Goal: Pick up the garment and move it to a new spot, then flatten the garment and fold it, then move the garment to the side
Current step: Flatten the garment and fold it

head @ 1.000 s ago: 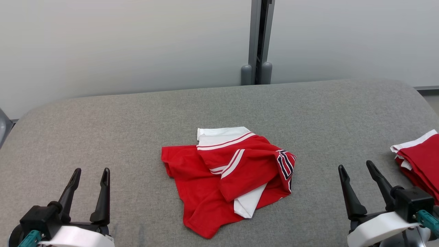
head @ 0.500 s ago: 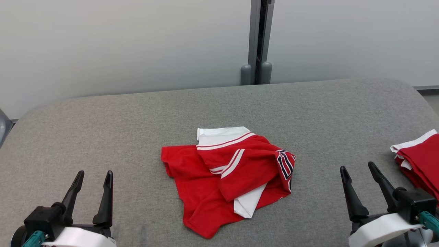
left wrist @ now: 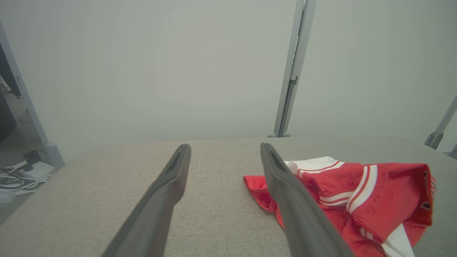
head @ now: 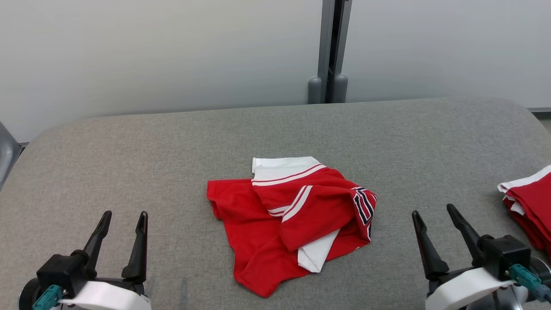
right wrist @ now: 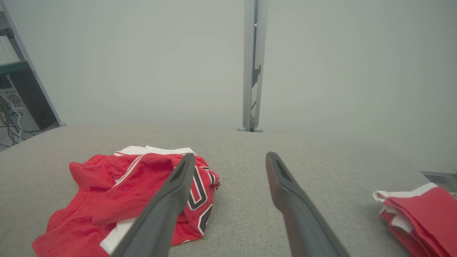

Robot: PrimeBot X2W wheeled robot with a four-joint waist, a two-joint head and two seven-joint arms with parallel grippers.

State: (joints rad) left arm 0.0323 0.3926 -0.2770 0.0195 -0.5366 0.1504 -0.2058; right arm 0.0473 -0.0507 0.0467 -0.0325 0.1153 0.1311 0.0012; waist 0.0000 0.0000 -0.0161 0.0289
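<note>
A crumpled red garment [head: 292, 224] with white bands and dark striped trim lies in a heap at the middle of the grey table [head: 172, 150]. It also appears at the right of the left wrist view as the red garment [left wrist: 357, 192] and at the left of the right wrist view as the red garment [right wrist: 117, 200]. My left gripper [head: 124, 213] stands open at the lower left, well left of the heap. My right gripper [head: 432, 210] is open at the lower right, apart from the heap. Neither holds anything.
A folded stack of red and white clothes [head: 529, 202] rests at the table's right edge, close to my right gripper, and shows as the stack [right wrist: 417, 214] in the right wrist view. A grey post [head: 329, 51] stands behind the table against pale panels.
The head camera has turned a little, so the whole picture sits slightly to the right and up. My right gripper has come in to the left, away from the folded stack. The garment lies unchanged.
</note>
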